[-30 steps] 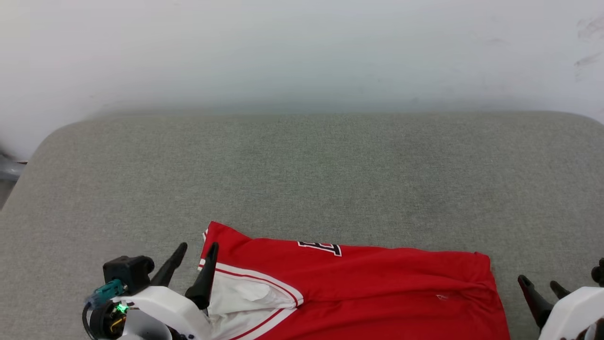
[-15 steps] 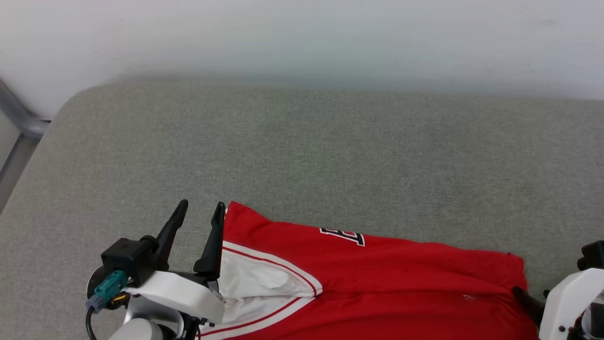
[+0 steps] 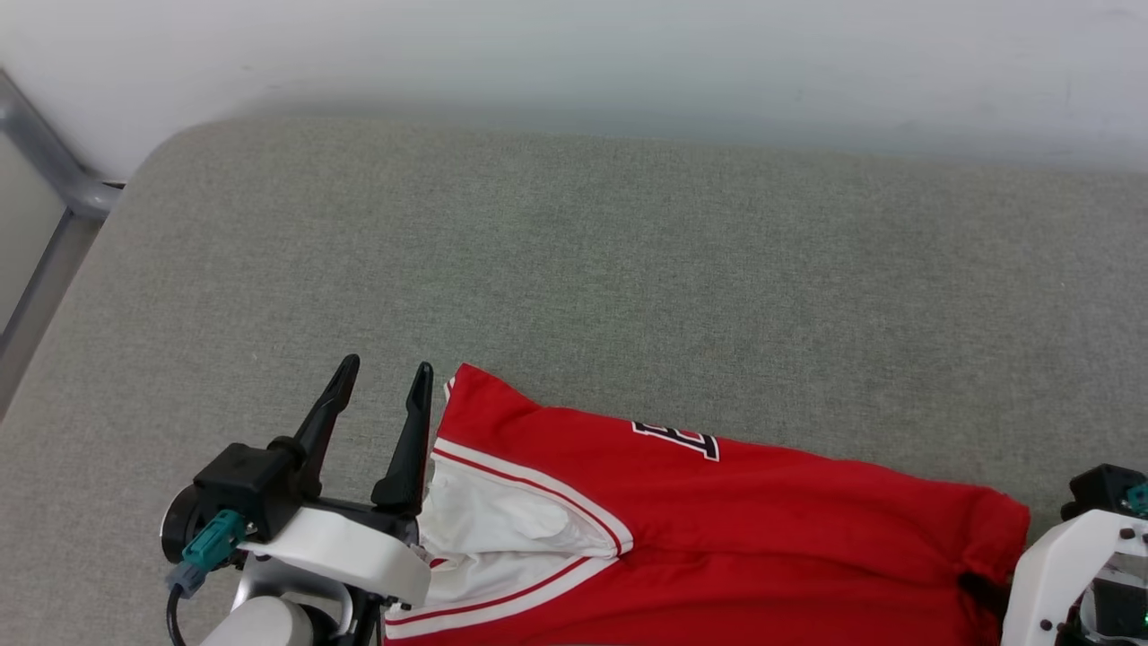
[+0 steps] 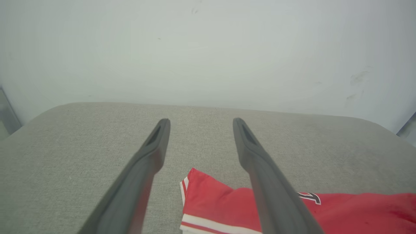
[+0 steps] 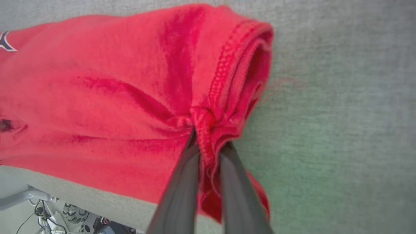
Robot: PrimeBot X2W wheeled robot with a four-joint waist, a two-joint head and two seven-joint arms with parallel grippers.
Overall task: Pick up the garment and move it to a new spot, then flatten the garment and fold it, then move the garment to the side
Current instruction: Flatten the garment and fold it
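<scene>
Right gripper (image 5: 209,143) isn't hanging open beside the garment (image 3: 717,538) anymore, it's now clamping down on it, pinching a bunched bit of the red hem between its fingertips. Everything else of the garment is lying spread out on the grey cushion (image 3: 628,251), stretching off to that gripper's left. Left gripper (image 3: 387,363) is hovering with its fingers spread wide and gripping nothing, and the garment's striped corner is sitting just beside its right finger.

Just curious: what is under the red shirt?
The shirt lies on a grey cushion, visible beside and beyond it. Anything else beneath the cloth is covered.
</scene>
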